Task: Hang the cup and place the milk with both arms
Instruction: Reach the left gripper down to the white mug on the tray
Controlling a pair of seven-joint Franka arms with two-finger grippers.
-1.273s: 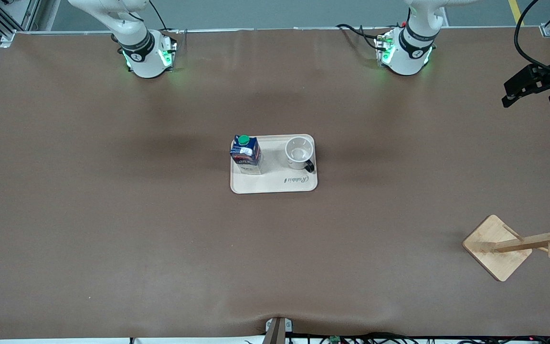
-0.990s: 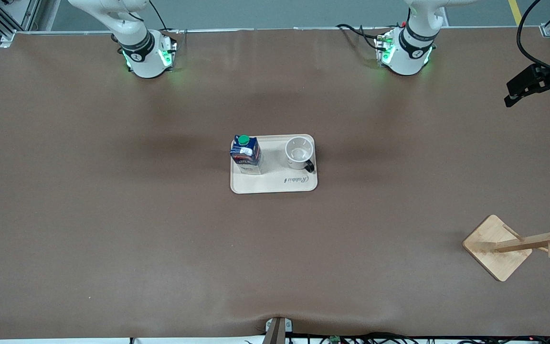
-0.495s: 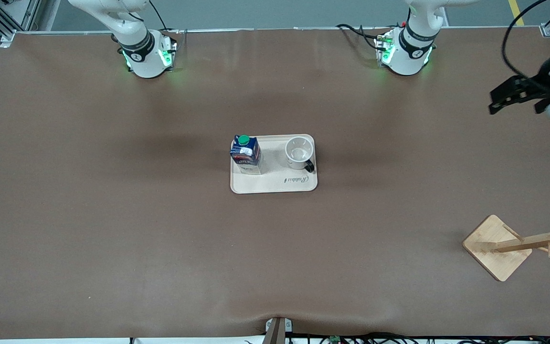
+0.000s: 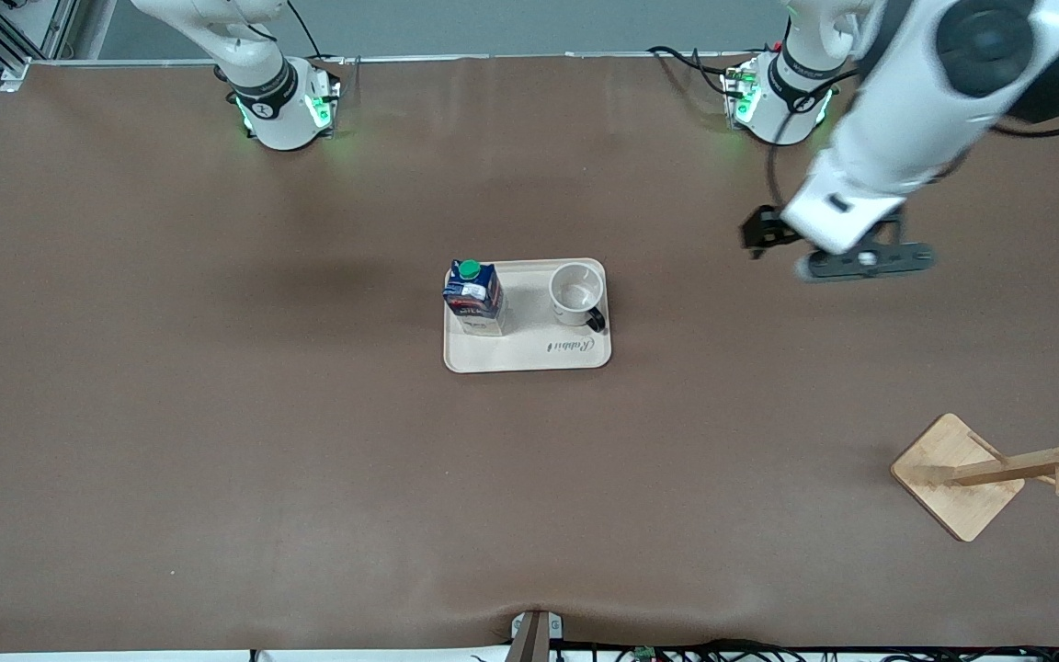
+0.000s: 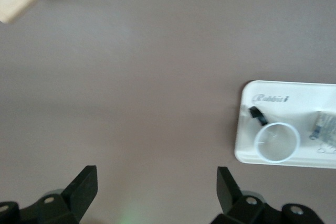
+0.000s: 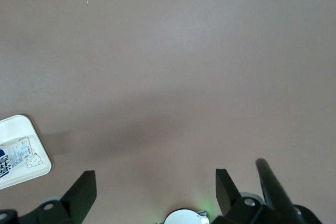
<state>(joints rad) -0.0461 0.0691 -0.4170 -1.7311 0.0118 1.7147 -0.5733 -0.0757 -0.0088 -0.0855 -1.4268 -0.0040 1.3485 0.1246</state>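
Nearest the front camera, toward the left arm's end of the brown table (image 4: 217,441): a wooden cup rack (image 4: 998,469) with pegs, on a square bamboo base, empty of cups.

Farther from that camera, at the table's middle: a pale cream tray (image 4: 529,354). On it, upright at the end toward the right arm, the milk (image 4: 473,296), a dark-blue carton with a green cap. Beside it on the same tray, apart from it and toward the left arm's end, the cup (image 4: 576,294), white, mouth up, black handle turned toward the front camera.

Up in the air over bare table, between the tray and the left arm's end: the left gripper (image 5: 156,190), fingers (image 5: 84,187) spread wide, holding nothing; tray and cup visible in the left wrist view.

The right gripper (image 6: 155,192), out of the front view, likewise wide open and empty, over bare table with a corner of the tray in its wrist view.

Farthest away: both white arm bases, lit green.
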